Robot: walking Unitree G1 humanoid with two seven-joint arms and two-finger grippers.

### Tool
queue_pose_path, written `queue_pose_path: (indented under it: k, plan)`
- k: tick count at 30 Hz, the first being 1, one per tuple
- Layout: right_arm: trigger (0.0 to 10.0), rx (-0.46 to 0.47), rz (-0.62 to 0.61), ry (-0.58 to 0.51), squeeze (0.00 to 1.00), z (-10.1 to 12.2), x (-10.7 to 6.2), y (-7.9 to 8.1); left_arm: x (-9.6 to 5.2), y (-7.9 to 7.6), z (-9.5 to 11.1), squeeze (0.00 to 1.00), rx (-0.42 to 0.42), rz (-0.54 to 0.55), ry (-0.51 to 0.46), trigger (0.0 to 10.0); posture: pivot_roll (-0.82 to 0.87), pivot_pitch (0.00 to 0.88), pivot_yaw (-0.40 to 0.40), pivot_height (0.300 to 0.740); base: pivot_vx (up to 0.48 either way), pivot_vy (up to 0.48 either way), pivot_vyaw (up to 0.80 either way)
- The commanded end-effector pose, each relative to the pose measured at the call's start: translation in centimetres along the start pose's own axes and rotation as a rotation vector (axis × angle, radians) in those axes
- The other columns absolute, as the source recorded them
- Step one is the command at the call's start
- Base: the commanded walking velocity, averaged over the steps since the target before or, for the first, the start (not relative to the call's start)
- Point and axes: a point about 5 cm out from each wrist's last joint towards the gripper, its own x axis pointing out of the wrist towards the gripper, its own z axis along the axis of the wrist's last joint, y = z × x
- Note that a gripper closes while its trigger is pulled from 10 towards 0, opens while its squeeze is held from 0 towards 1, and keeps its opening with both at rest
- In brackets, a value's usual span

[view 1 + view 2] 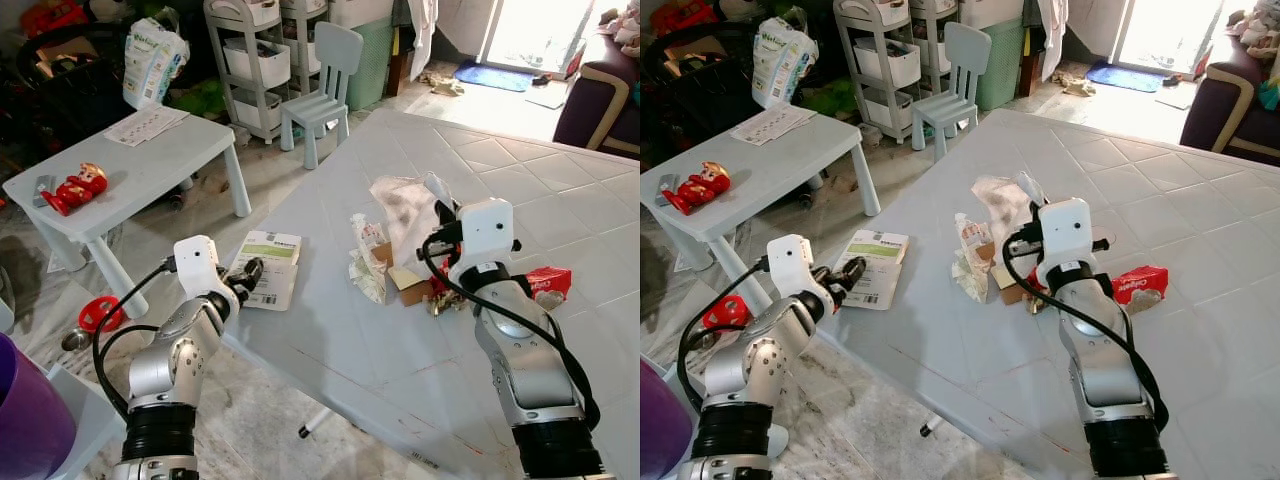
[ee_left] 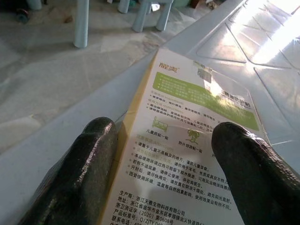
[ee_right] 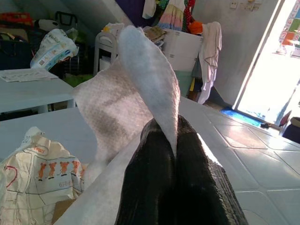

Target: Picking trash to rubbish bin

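Observation:
A flat white and green printed box [image 1: 274, 258] lies at the left edge of the big grey table [image 1: 520, 170]. My left gripper [image 1: 250, 272] is open over its near end, one black finger on either side of it [image 2: 164, 126]. My right gripper [image 1: 441, 215] is shut on a white tissue [image 3: 117, 98], whose loose end curls up over the fingertips; the rest of the tissue [image 1: 400, 205] hangs down from the gripper. Beside it lie a crumpled printed wrapper [image 1: 366, 255], a brown cardboard scrap [image 1: 408, 285] and a red toothpaste box [image 1: 548, 283].
A purple bin [image 1: 30, 420] stands at the lower left on a small light-blue stool. A small grey table [image 1: 150, 160] with a red toy [image 1: 75, 187] is to the left, and a child's chair [image 1: 322, 90] and shelves [image 1: 255, 60] stand behind. A dark sofa [image 1: 600, 100] is far right.

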Motion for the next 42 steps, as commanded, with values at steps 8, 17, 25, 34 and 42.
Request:
queue_pose_path:
  k: [8, 17, 25, 34, 42]
  plan:
    - [0.0, -0.002, 0.006, 0.002, 0.0, 0.0, -0.1, 0.1, 0.1, 0.6, -2.2, 0.0, 0.028, 0.001, 0.132, 9.0, -0.05, 0.0, 0.003, 0.74, 0.0, 0.0, 0.0]
    - [0.0, -0.008, 0.005, 0.005, 0.0, 0.0, 0.0, -0.1, -0.3, 1.0, -3.7, 0.0, 0.002, -0.004, 0.189, 0.0, -0.05, 0.0, -0.002, 0.74, 0.0, 0.0, 0.0]
    - [0.0, -0.011, 0.01, 0.003, 0.0, 0.0, 0.1, -0.1, -0.5, 1.3, -4.2, 0.0, -0.022, 0.015, 0.201, 0.0, -0.05, 0.0, -0.005, 0.74, 0.0, 0.0, 0.0]
    - [0.0, -0.013, 0.009, 0.003, 0.0, 0.0, 0.1, -0.1, -0.5, 1.4, -4.3, 0.0, -0.038, 0.021, 0.199, 0.0, -0.05, 0.0, -0.007, 0.74, 0.0, 0.0, 0.0]
    - [0.0, -0.014, 0.009, 0.007, 0.0, 0.0, 0.0, -0.1, -0.6, 2.0, -3.9, 0.0, 0.019, 0.085, 0.141, 0.0, -0.05, 0.0, -0.012, 0.74, 0.0, 0.0, 0.0]
